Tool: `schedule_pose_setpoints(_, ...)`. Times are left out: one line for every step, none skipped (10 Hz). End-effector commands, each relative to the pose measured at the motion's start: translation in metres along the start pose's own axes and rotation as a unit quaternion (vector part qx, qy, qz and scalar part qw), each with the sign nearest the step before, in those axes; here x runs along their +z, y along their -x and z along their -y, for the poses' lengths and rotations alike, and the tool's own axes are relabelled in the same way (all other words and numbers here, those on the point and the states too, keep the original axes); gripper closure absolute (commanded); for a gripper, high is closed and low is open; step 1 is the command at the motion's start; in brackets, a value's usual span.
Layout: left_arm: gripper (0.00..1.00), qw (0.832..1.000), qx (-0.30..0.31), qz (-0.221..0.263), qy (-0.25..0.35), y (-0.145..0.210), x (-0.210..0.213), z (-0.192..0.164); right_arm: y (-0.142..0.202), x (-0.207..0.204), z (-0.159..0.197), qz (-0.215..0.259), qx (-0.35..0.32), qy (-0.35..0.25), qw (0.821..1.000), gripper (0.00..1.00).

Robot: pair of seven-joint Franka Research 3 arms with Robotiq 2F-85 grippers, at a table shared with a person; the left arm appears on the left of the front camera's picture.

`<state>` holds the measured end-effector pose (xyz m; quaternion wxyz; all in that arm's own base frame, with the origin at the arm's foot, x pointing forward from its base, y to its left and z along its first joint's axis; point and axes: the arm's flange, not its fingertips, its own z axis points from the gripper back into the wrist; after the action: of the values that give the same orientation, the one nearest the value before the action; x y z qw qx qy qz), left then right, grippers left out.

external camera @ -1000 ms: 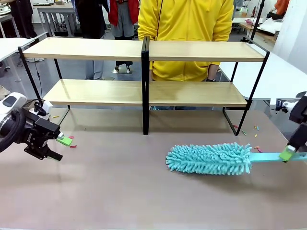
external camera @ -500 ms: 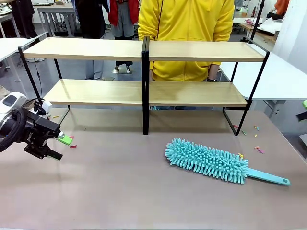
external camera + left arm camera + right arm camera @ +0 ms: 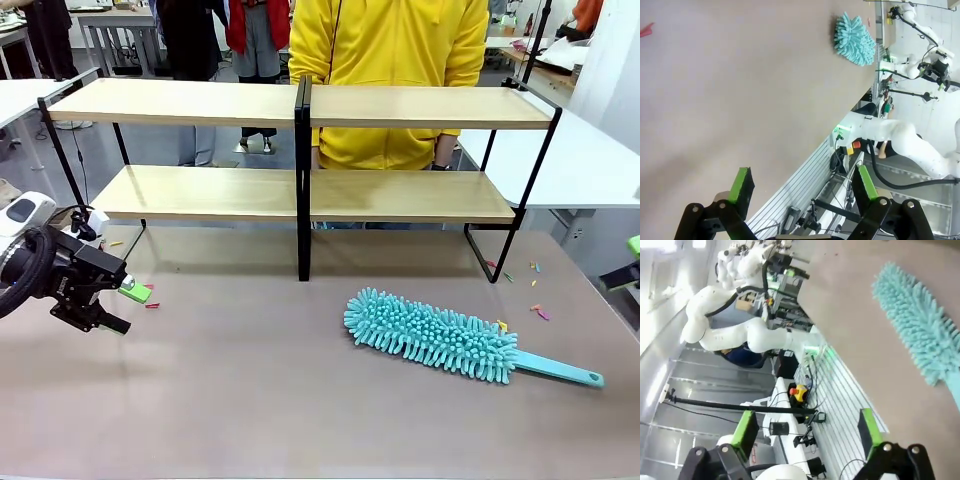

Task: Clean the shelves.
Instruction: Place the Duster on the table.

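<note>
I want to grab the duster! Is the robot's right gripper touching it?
Apart. In the right wrist view the right gripper is open with nothing between its fingers, and the duster lies on the table well beyond them.

White arm [image 3: 20, 215], green-padded black gripper [image 3: 115, 308]

I see the shelves [image 3: 400, 195] as pale matt wood in thin black metal; the duster [image 3: 432, 335] off my right end effector is fluffy teal cloth with a smooth plastic handle; the worktop [image 3: 250, 400] looks matt.
</note>
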<state>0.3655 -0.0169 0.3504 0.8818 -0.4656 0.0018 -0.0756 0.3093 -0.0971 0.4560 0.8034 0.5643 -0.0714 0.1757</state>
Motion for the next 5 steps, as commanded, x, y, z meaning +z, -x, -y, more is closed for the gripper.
schedule_pose_setpoints(0.0, 1.0, -0.013, 0.009, 0.015, 0.0069, -0.0057, -0.0008, -0.0066, 0.0074, -0.0009, 0.017, 0.013, 0.022, 1.0, 0.0)
schedule_pose_setpoints(0.0, 1.0, -0.013, 0.009, 0.015, 0.0069, -0.0057, -0.0008, -0.0066, 0.0074, -0.0009, 0.017, 0.013, 0.022, 1.0, 0.0)
schedule_pose_setpoints(0.0, 1.0, -0.013, 0.009, 0.015, 0.0069, -0.0057, -0.0008, -0.0066, 0.0074, -0.0009, 0.017, 0.013, 0.022, 1.0, 0.0)
schedule_pose_setpoints(0.0, 1.0, -0.013, 0.009, 0.015, 0.0069, -0.0057, -0.0008, -0.0066, 0.0074, -0.0009, 0.017, 0.013, 0.022, 1.0, 0.0)
schedule_pose_setpoints(0.0, 1.0, -0.013, 0.009, 0.015, 0.0069, -0.0057, -0.0008, -0.0066, 0.0074, -0.0009, 0.017, 0.013, 0.022, 1.0, 0.0)
